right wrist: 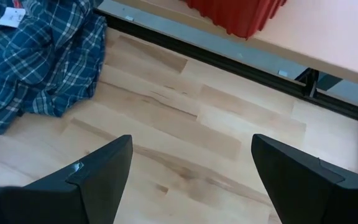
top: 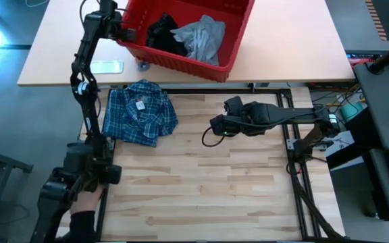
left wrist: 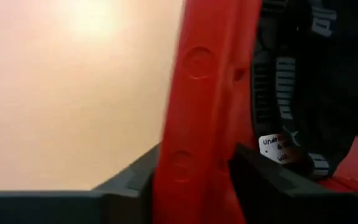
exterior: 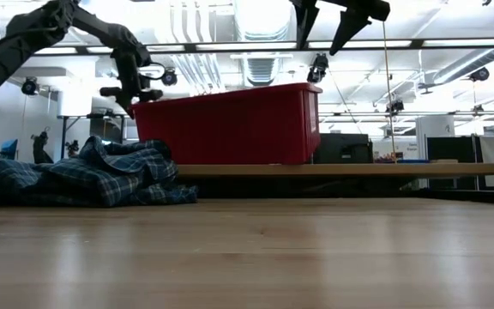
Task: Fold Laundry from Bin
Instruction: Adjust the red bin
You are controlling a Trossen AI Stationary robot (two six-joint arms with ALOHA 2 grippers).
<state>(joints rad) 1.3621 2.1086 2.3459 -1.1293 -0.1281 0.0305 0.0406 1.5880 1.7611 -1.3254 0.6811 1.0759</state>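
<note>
The red bin (top: 231,40) stands on the pale far table. A small black garment (top: 164,35) and a light grey T-shirt (top: 204,37) lie inside it. The blue-and-white plaid shirt (top: 140,113) lies crumpled on the wooden table's far left and also shows in the low view (exterior: 101,176). My left gripper (top: 122,32) is at the bin's left wall, shut on it. My right gripper (top: 211,127) hovers open and empty over the wooden table's middle, to the right of the plaid shirt (right wrist: 36,62). My left gripper straddles the bin's left wall at its rim (left wrist: 194,124). One finger (left wrist: 129,186) is outside the wall and the other finger (left wrist: 260,180) is inside, next to the black garment (left wrist: 303,81). The fingers come from above, pointing down. The bin stands on the far table.
A small white object (top: 107,66) lies on the far table left of the bin. A dark metal frame (top: 292,145) borders the wooden table's far and right sides. A person's hand and dark sleeve (top: 83,219) show at the left arm's base. Bare wood (top: 201,189) lies nearer.
</note>
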